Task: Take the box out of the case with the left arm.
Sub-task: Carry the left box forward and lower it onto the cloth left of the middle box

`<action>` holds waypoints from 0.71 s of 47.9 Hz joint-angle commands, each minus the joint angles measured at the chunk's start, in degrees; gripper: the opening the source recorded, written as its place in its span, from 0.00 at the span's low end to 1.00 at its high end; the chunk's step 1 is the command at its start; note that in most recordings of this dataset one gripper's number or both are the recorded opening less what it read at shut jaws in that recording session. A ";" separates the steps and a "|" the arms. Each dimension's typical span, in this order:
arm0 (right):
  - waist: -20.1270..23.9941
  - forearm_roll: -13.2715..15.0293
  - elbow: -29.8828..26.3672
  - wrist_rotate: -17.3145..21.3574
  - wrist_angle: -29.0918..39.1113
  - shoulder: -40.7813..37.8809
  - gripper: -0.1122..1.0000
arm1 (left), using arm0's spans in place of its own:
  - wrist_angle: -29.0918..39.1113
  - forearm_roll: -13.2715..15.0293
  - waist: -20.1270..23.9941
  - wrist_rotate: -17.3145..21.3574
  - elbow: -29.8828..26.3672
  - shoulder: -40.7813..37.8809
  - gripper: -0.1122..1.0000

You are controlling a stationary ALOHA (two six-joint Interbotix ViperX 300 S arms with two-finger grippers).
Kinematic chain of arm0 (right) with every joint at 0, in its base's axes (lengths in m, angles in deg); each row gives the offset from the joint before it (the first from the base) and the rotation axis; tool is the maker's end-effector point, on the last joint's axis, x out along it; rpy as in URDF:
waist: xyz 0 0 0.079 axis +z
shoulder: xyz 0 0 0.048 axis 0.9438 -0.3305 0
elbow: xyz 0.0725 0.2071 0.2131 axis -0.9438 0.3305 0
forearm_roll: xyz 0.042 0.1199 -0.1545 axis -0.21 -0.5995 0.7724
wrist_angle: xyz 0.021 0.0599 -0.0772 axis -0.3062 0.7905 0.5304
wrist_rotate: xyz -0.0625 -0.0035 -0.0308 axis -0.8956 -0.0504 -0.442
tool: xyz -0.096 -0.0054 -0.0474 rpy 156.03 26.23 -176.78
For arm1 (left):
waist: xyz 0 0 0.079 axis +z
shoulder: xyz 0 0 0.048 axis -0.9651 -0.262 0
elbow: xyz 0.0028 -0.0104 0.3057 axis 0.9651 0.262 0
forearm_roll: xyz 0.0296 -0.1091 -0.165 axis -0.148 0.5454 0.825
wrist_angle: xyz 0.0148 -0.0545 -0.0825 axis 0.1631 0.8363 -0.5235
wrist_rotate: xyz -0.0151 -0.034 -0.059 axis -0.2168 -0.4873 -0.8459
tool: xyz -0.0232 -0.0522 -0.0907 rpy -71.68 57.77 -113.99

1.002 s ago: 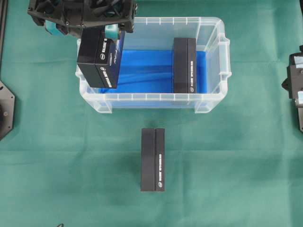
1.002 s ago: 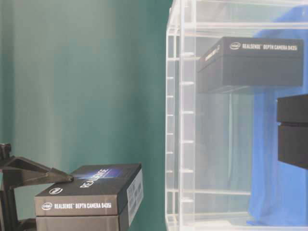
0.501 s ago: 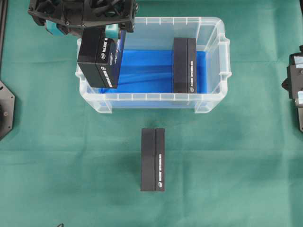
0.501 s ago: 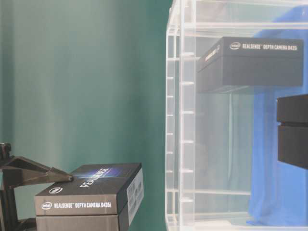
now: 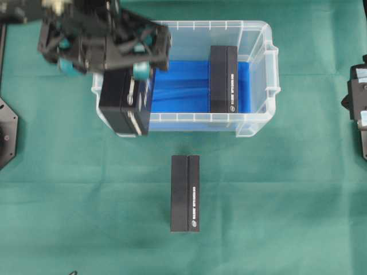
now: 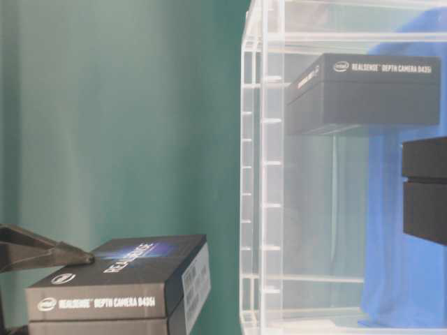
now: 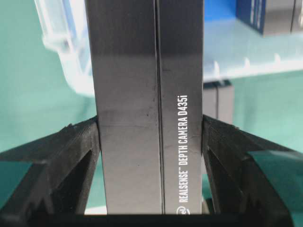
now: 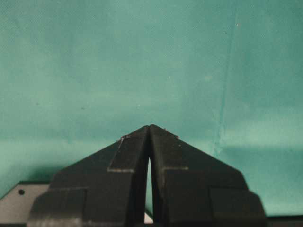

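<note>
The clear case (image 5: 265,40) with a blue bottom stands at the back of the green table. My left gripper (image 5: 106,66) is shut on a black box (image 5: 126,106), which hangs upright over the case's front left rim. In the left wrist view the box (image 7: 147,94) is clamped between both black fingers (image 7: 71,156) of the left gripper (image 7: 150,125). From table level the held box (image 6: 119,279) sits left of the case wall (image 6: 262,174). A second box (image 5: 223,80) stands inside the case. My right gripper (image 8: 149,127) is shut and holds nothing.
A third black box (image 5: 185,193) lies on the green cloth in front of the case. The right arm (image 5: 356,109) rests at the table's right edge. A black mount (image 5: 7,132) sits at the left edge.
The left gripper has carried the box toward the front of the table, from above the case's left end to over its front left rim. The right arm has not moved.
</note>
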 commanded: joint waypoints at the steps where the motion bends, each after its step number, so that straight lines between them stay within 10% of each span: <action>1: -0.09 0.44 -1.14 0.00 -0.09 -0.26 0.17 | -0.09 -0.09 -2.81 -2.46 -0.44 1.58 0.66; 34: -0.09 1.14 -1.32 -0.09 -0.26 -0.18 0.17 | -1.67 -0.09 -20.83 -26.28 0.09 0.70 0.66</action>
